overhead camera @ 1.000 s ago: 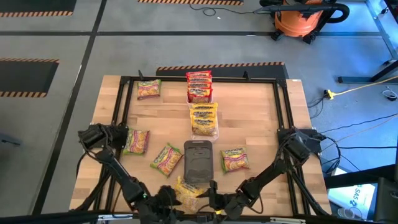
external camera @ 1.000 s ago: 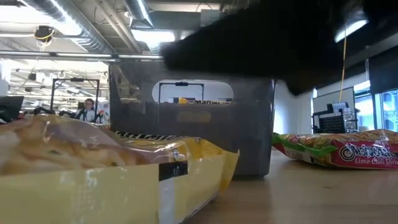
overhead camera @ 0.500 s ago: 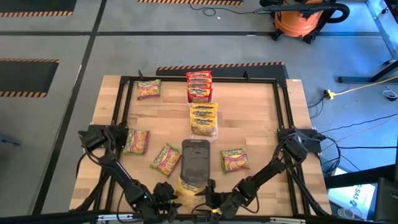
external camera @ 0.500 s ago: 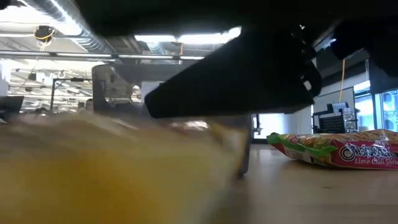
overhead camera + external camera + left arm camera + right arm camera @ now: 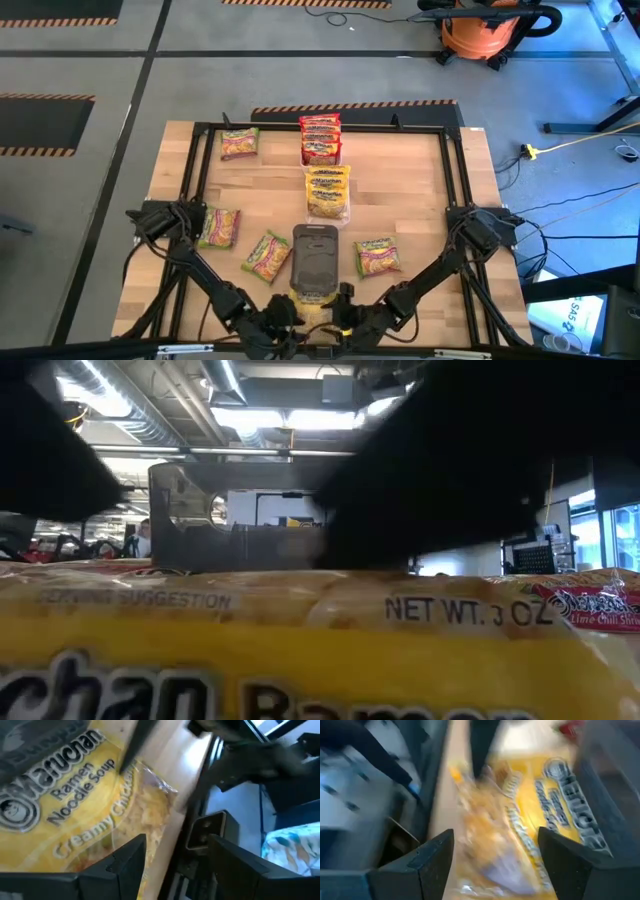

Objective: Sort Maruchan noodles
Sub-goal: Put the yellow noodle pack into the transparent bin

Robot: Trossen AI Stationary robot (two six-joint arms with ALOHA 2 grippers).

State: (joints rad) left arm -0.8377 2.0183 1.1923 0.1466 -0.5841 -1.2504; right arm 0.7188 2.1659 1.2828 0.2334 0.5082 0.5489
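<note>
Both pincers (image 5: pixel 310 318) agape beside yellow packet (image 5: pixel 312 299)

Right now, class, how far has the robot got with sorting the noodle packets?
Done: red packets sit stacked at the far edge, yellow packets piled just nearer. In hand: both open pincers, left pincer and right pincer, flank a yellow packet at the near edge beside the dark tray. Left: four green-and-pink packets, such as one, lie scattered.
</note>
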